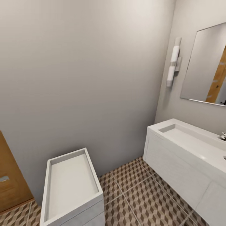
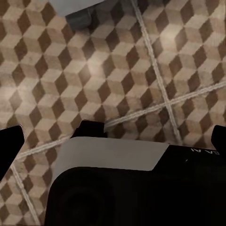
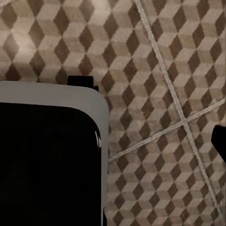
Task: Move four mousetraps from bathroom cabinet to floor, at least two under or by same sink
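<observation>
No mousetraps in sight, so likely still in transit: sink (image 1: 191, 141) sits on the wall-hung vanity right of a white open-topped box (image 1: 70, 185), both wrist cams aimed down at bathroom floor (image 2: 117, 70), gripper openings can't tell.

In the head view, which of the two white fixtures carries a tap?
The wall-hung sink at right, under the mirror; its chrome tap sits at the back edge. The left box has none.

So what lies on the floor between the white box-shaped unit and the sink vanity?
In the head view, only patterned bathroom floor lies between the white unit and the sink vanity; no mousetraps there.
</observation>
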### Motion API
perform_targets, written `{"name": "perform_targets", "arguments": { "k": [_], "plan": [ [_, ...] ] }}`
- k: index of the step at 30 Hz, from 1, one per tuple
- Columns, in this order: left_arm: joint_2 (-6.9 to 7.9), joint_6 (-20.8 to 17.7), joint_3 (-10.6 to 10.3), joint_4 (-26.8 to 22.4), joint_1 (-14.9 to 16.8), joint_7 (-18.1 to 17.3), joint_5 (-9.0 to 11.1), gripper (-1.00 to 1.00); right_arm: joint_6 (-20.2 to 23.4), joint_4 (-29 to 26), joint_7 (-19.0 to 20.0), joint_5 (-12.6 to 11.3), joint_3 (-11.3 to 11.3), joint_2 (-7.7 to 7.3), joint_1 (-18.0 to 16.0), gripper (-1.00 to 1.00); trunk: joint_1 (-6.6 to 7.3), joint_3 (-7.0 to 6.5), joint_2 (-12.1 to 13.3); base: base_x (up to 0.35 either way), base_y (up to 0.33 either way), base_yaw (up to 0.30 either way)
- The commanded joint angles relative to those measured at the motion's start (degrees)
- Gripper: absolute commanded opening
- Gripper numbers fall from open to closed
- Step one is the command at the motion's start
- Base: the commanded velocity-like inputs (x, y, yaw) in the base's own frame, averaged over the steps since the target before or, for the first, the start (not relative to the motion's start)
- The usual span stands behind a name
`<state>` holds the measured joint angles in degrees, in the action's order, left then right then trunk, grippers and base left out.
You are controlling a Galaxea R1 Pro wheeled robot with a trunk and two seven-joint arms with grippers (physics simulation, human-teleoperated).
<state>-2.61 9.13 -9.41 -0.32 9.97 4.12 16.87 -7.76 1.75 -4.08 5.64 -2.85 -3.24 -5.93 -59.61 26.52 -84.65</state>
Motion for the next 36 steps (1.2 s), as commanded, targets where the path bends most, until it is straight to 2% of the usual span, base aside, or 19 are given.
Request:
{"name": "perform_targets", "arguments": {
  "k": [1,36],
  "plan": [
    [-0.02,0.2,-0.5,0.1,0.0,0.2,0.4,1.0,-0.3,0.2,-0.2,0.6,-0.3,-0.01,-0.1,1.0,0.0,0.06,0.0,0.0,0.0,0.292],
    [-0.07,0.2,-0.5,0.1,0.0,0.2,0.4,1.0,-0.3,0.2,-0.2,0.6,-0.3,-0.01,-0.1,1.0,0.0,0.06,0.0,0.0,0.0,0.291]
  ]
}}
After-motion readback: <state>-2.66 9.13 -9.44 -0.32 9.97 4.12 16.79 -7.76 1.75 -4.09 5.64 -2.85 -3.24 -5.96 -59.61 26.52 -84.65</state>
